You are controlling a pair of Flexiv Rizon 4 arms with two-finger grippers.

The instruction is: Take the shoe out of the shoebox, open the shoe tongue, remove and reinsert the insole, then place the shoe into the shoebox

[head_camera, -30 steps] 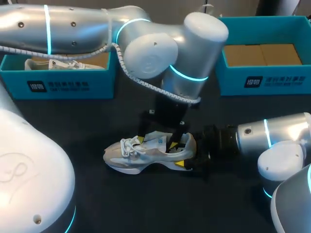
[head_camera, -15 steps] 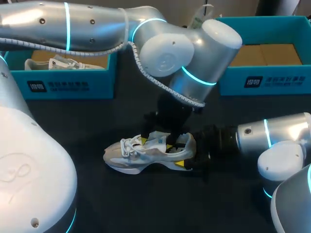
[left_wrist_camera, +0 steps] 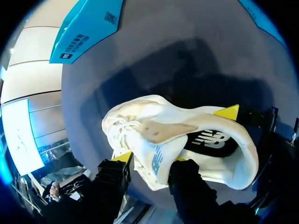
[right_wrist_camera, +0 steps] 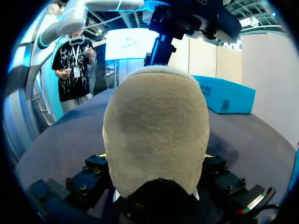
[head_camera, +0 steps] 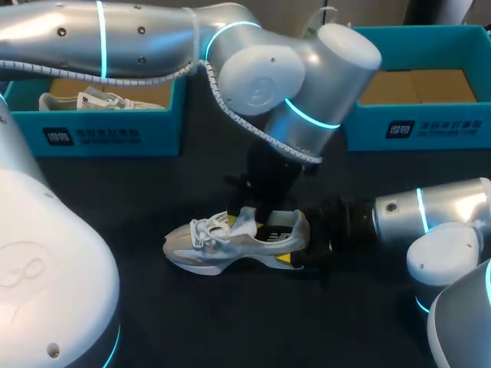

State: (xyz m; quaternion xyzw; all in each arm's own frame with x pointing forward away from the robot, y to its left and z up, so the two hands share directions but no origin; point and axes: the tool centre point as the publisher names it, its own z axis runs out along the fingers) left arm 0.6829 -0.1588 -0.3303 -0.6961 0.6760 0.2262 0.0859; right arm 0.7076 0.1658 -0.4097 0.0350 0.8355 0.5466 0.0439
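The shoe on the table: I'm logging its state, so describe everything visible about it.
The shoe is a pale grey-and-white sneaker with white laces, upright on its sole on the black table. The right gripper clamps its heel; the left gripper pinches its tongue, baring the dark insole.

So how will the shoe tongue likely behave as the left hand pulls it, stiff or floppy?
Probably floppy: the tongue curls over where the left hand pinches it. Likely light too, being a thin padded flap. The shoe itself seems unlikely to slide when tugged, since the right hand clamps its heel.
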